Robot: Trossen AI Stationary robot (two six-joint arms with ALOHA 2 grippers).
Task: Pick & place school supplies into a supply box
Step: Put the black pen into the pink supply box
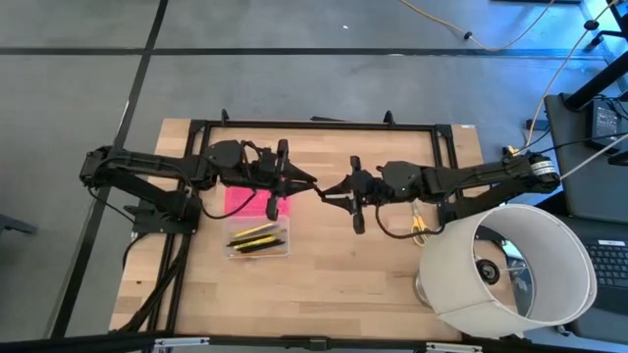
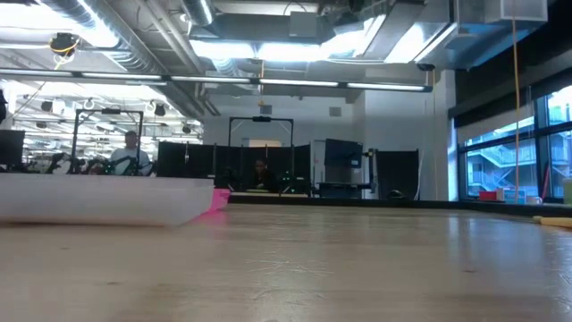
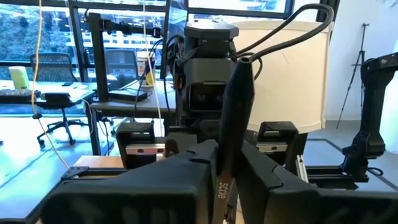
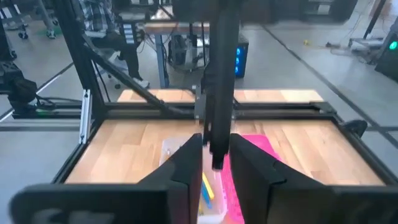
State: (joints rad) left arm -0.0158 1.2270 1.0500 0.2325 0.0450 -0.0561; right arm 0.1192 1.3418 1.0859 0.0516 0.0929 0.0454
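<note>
Overhead, a mid-air handover above the tabletop (image 1: 324, 284): left gripper (image 1: 306, 182) and right gripper (image 1: 332, 188) tip to tip, black pen (image 1: 319, 185) bridging them, supply box (image 1: 258, 240) just below the left arm with pencils inside, pink lid (image 1: 250, 201) beside it. At tabletop level, only the box wall, lid edge and a bit of the yellow scissors handle. From the left wrist, jaws pinching the pen (image 3: 239, 112). From the right wrist, pen (image 4: 224, 74) between the jaws; pressing or slack, cannot tell. Next, probably: free the right side, then swing left and lower over the box before letting go.
</note>
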